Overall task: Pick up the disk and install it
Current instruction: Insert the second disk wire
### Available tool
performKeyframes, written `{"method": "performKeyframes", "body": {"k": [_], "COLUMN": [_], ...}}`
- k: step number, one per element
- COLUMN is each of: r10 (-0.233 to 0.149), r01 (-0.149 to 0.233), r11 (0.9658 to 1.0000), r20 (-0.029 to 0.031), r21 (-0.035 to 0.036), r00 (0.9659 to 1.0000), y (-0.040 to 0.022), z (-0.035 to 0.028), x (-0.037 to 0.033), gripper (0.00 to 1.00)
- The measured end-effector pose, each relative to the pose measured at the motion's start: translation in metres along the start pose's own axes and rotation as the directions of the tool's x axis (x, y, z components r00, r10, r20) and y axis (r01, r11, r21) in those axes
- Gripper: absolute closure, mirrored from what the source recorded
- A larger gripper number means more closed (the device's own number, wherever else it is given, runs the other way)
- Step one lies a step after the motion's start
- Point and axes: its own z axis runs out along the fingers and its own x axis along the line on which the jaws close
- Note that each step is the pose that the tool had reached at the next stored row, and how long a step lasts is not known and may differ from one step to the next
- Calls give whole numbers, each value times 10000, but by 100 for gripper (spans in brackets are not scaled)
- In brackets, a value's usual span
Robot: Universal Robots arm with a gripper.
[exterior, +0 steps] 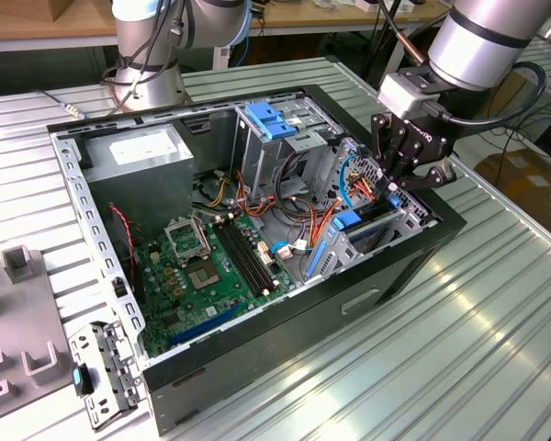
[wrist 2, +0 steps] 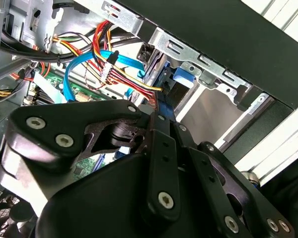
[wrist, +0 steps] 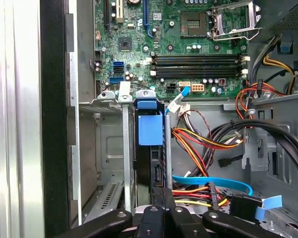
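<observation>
While the disk (wrist: pixel 150 148) stands on edge in the drive cage (wrist: pixel 109 144) slot, blue rail showing, the gripper (exterior: pixel 406 172) is shut just at its end; orange and blue cables (wrist: pixel 208 186) crowd just beside, motherboard (wrist: pixel 188 44) farther in.

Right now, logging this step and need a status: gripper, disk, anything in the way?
Gripper shut just at the disk's end, not holding it. Disk on edge in the drive cage slot. Cable bundle close beside the cage, not across the slot.
</observation>
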Motion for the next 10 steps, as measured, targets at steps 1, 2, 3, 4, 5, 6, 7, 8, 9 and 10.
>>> {"method": "performKeyframes", "body": {"k": [1,2,3,4,5,6,7,8,9,10], "r10": [0,0,1,0,1,1,1,-1,-1,0], "r01": [0,0,-1,0,-1,-1,-1,1,1,0], "r11": [10000,10000,10000,10000,10000,10000,10000,10000,10000,10000], "r20": [0,0,-1,-1,0,-1,0,0,0,-1], "r21": [0,0,0,0,0,0,0,0,0,0], "r00": [10000,10000,10000,10000,10000,10000,10000,10000,10000,10000], "y": [0,1,6,18,26,34,44,45,46,48], "z": [0,0,0,0,0,0,1,1,1,-8], "x": [0,0,0,1,1,1,2,2,2,2], "gripper": [89,89,89,89,89,89,89,89,89,89]}}
